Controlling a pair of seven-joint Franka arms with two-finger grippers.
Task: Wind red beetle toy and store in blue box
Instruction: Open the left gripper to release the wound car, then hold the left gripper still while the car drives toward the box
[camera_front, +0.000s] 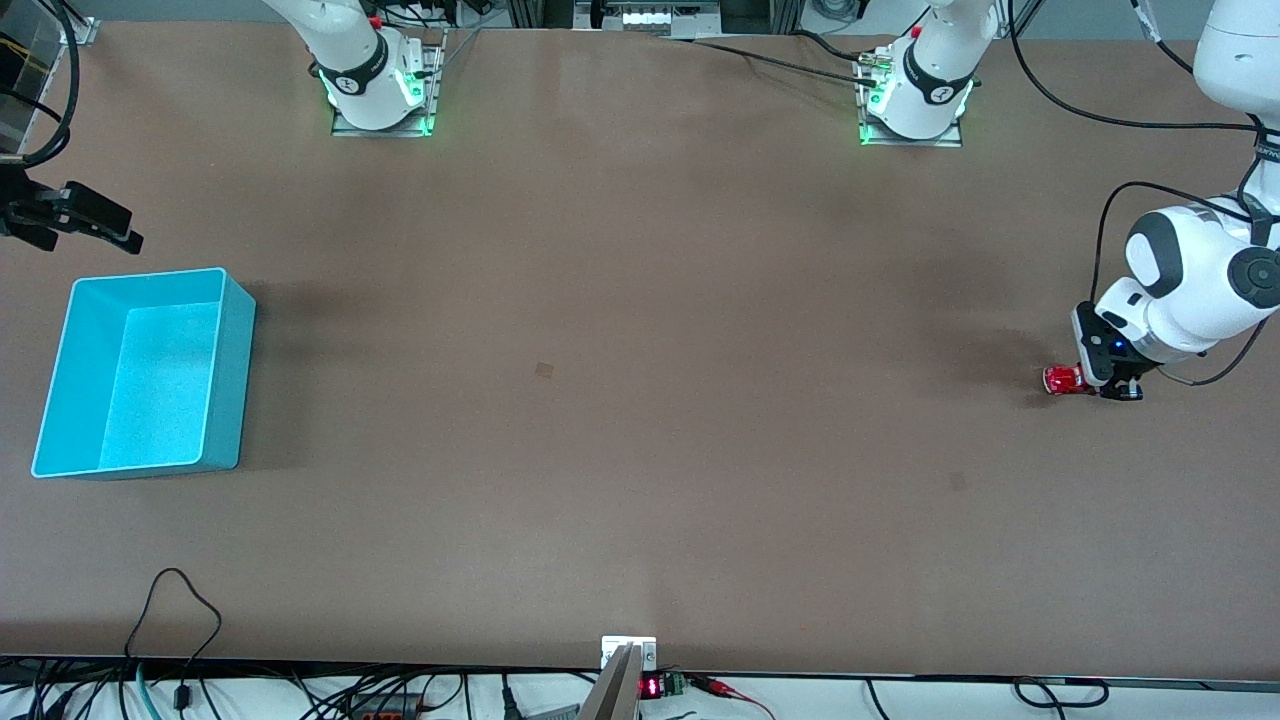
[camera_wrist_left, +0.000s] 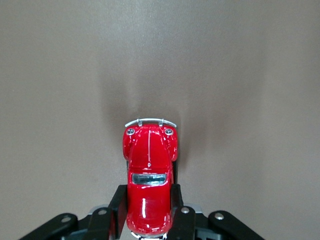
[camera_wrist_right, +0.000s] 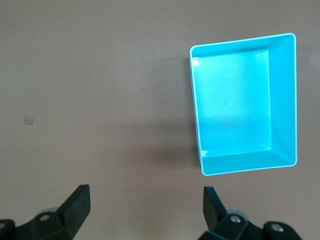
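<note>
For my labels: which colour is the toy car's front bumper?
Silvery, on the red beetle toy; clearest in the left wrist view.

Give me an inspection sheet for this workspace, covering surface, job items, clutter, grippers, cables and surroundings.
Surface: brown table, a few faint marks.
Job's things: red beetle toy on the table at the left arm's end; blue box at the right arm's end, nothing in it.
Clutter: nothing seen.
Grippers: left gripper shut on the toy's sides; right gripper open, hanging above the table beside the box.
Cables: black cables near the bases and along the table's near edge.
Surroundings: two lit arm bases, small red display at the near edge.
</note>
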